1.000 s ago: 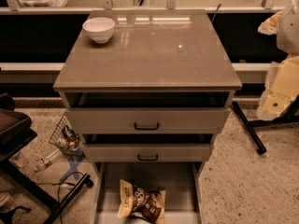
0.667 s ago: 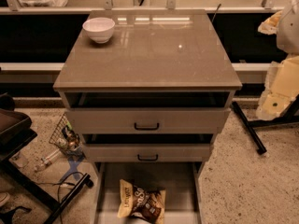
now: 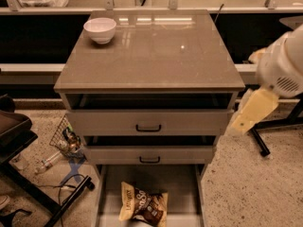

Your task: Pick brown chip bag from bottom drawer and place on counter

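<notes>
Brown and cream, the chip bag [image 3: 143,207] lies in the open bottom drawer [image 3: 187,189], near and low, well apart from the gripper [image 3: 253,110] hanging right of the counter [image 3: 151,56], its opening impossible to judge.

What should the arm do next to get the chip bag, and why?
Probably swing the end effector left and down toward the bag. It hangs off to the right, level with the top drawer, while the bag lies untouched in the open bottom drawer. The counter comes later.
</notes>
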`<action>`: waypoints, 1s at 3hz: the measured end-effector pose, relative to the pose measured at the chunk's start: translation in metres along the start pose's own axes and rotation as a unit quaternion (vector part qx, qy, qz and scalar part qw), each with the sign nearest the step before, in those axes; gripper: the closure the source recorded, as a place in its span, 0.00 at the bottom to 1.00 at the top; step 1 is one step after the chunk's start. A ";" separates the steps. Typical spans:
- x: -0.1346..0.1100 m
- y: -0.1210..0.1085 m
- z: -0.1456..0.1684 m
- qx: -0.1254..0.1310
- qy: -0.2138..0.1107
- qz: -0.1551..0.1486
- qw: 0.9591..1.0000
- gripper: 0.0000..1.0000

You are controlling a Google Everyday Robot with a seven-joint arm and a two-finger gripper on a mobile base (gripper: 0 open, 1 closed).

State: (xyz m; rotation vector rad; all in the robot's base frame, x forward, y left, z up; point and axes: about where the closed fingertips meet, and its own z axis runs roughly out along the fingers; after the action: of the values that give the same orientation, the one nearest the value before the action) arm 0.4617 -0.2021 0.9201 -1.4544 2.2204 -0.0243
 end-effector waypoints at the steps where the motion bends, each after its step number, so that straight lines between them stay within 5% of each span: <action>1: 0.017 0.008 0.052 -0.001 -0.035 0.051 0.998 0.00; 3: 0.039 0.041 0.160 -0.002 -0.092 0.087 0.992 0.00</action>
State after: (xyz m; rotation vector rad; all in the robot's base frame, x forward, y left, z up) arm 0.4783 -0.1795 0.7524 -1.2084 2.1872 0.1646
